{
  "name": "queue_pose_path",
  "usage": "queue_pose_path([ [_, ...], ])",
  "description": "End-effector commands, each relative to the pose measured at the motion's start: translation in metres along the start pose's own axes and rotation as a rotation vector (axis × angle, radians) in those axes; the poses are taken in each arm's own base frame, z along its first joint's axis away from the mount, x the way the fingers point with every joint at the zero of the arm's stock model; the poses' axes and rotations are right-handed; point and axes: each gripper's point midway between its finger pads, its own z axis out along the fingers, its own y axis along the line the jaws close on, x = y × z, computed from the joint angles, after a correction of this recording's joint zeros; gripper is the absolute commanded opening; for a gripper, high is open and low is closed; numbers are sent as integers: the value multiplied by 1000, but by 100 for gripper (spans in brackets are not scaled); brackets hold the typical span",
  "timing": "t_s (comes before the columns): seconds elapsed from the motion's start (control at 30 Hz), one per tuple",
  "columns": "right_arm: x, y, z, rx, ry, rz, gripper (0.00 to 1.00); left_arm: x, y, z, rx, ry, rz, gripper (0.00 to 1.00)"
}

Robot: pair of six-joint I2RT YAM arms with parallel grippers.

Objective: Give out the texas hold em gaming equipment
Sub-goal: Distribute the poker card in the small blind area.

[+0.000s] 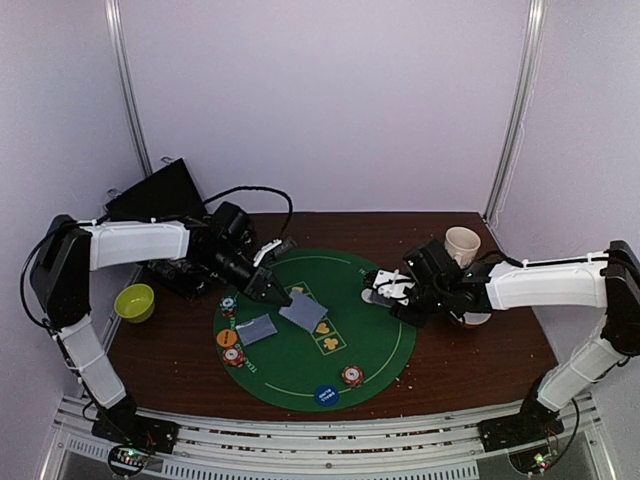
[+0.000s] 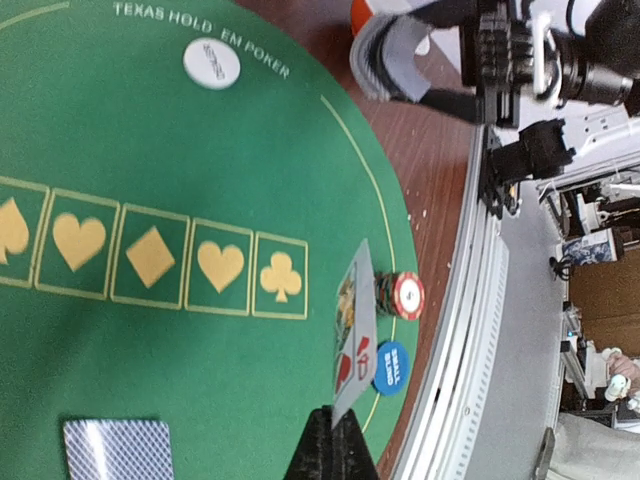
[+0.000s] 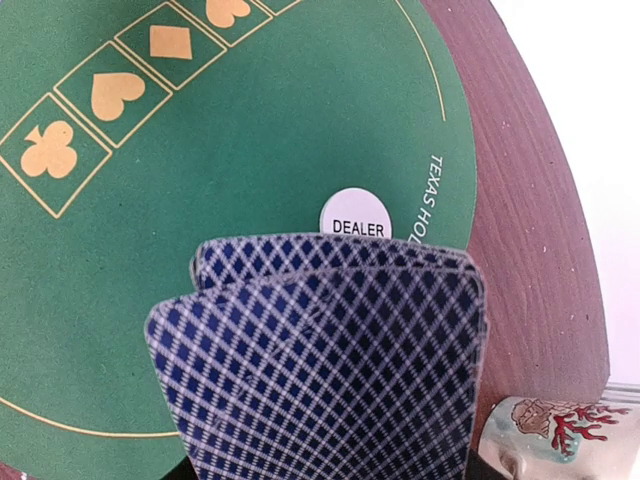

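Left gripper (image 1: 271, 289) clamped on card (image 1: 303, 312) over mat (image 1: 290, 372), right gripper (image 1: 385, 289) clamped on deck (image 3: 330, 360) at mat's edge

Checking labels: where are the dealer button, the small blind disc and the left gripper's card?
dealer button (image 3: 358, 224), right wrist view, white top face.
small blind disc (image 2: 393, 366), left wrist view, blue face.
card (image 2: 355, 320), left wrist view, printed face.

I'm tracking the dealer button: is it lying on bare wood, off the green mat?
No: the white DEALER disc lies on the green mat, inside its edge, just beyond the fanned cards.
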Motion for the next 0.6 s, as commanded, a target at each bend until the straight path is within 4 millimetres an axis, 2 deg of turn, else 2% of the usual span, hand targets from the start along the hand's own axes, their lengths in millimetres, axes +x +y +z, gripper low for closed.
queue_pose_path([
  [0.0,-5,-8,-8,15,-6,-20,51,51,-13,-1,-16,140,14,0],
  [0.2,-8,-7,-12,5,-26,-19,51,81,-43,19,46,240,28,0],
  [0.4,-12,-7,-20,4,-56,-23,51,107,-33,21,-6,313,-10,0],
  [0.57,-12,-2,-19,-10,-60,-32,51,125,-50,22,34,347,-19,0],
])
